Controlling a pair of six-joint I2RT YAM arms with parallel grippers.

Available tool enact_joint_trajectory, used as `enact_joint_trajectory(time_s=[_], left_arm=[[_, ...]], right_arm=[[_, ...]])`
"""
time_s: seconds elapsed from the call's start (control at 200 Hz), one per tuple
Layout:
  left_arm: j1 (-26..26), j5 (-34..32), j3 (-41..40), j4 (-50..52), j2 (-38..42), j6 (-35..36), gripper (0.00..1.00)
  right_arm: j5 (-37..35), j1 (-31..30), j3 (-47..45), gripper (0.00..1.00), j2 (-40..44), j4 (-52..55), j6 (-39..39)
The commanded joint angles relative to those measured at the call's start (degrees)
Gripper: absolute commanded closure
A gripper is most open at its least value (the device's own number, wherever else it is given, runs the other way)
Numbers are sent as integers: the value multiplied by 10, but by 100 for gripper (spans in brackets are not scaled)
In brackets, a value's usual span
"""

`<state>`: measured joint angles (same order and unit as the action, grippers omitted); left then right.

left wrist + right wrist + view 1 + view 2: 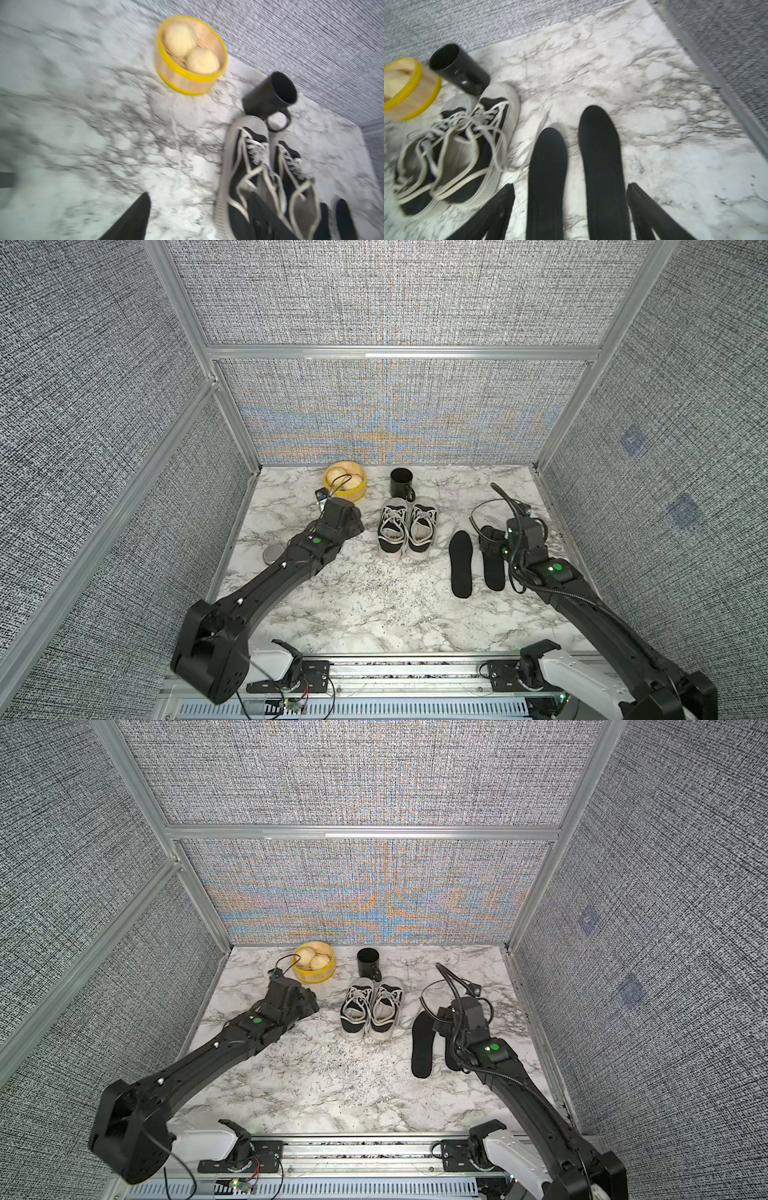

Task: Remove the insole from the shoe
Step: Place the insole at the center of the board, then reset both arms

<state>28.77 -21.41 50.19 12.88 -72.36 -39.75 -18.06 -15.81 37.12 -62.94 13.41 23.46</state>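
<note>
Can't read a thing here, folks. No lettering I can make out on the shoes, the black mug or the insoles lying below my right gripper. Both wrist views are smeared.

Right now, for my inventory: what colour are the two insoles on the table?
Both insoles are plain black; clearest in the right wrist view.

Two shoes, two insoles, one mug, one basket, two buns, one grey disc.
</note>
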Motion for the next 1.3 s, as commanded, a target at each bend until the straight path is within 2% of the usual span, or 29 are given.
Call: enact_joint_trajectory(time_s=[0.0, 0.1, 0.215, 0.335, 0.385, 0.47, 0.53, 0.605, 0.685, 0.765, 0.896, 1.021, 1.296], left_arm=[[-37, -109, -47, -21, 44, 142, 0], [-97, -94, -93, -54, 85, 199, 0], [-153, -73, -148, -117, 98, 255, 0], [-196, -32, -180, -164, 83, 277, 0], [-208, -19, -194, -193, 70, 284, 0], [-220, -1, -221, -269, 40, 294, 0], [-221, 9, -243, -343, 21, 303, 0], [-220, 20, -272, -443, -9, 314, 0], [-221, 33, -255, -463, -37, 350, 0], [-233, 75, -246, -476, -72, 358, 0], [-234, 104, -278, -631, -156, 385, 0], [-234, 84, -247, -520, -126, 358, 0], [-234, 83, -247, -522, -128, 357, 1]], right_arm=[[-23, 23, -79, 13, 29, -246, -119], [-35, 37, -181, 13, 29, -431, -208], [24, 100, -217, 12, -28, -521, -197], [56, 111, -238, 11, -107, -651, -213], [72, 111, -224, 11, -126, -666, -223], [83, 113, -230, 10, -183, -786, -255], [126, 127, -218, 10, -224, -788, -253], [151, 145, -264, 7, -259, -918, -239], [144, 158, -243, 2, -239, -839, -223], [144, 157, -260, 2, -257, -905, -226], [145, 156, -249, 2, -238, -855, -229], [143, 153, -251, 2, -242, -867, -232], [141, 150, -236, 2, -252, -846, -234]])
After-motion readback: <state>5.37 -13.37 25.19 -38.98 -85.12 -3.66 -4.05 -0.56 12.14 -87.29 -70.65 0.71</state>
